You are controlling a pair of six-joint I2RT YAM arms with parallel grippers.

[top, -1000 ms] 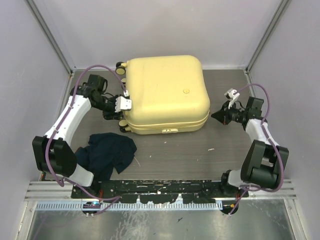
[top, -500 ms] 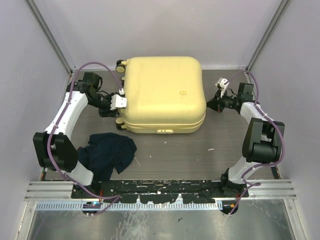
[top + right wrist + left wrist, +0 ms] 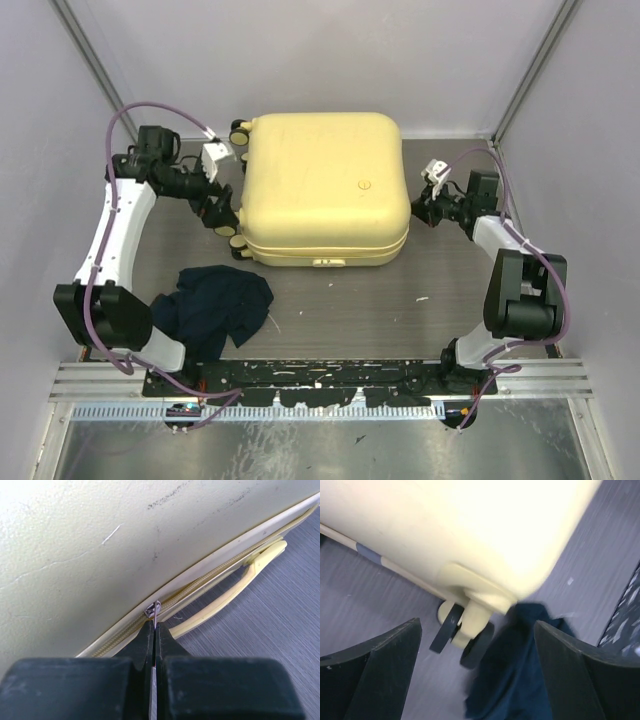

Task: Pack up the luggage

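The luggage lies flat and closed at the far middle of the table (contents hidden), with a dark cloth lying outside it, front-left. The right arm reaches its right side, jaws clamped on the zipper pull; the left arm holds its jaws apart beside the wheels.

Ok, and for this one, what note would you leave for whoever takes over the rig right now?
Grippers: the left gripper has its jaws open and holds nothing, beside a wheel on the luggage's left side. The right gripper has its jaws shut on the zipper pull, next to the yellow handle.
Things: the luggage lies flat mid-table, lid down. A dark cloth lies on the table outside it, near the left arm's base.
Done: lid is down.
Left: the cloth is not packed. How far the zip is closed cannot be told.
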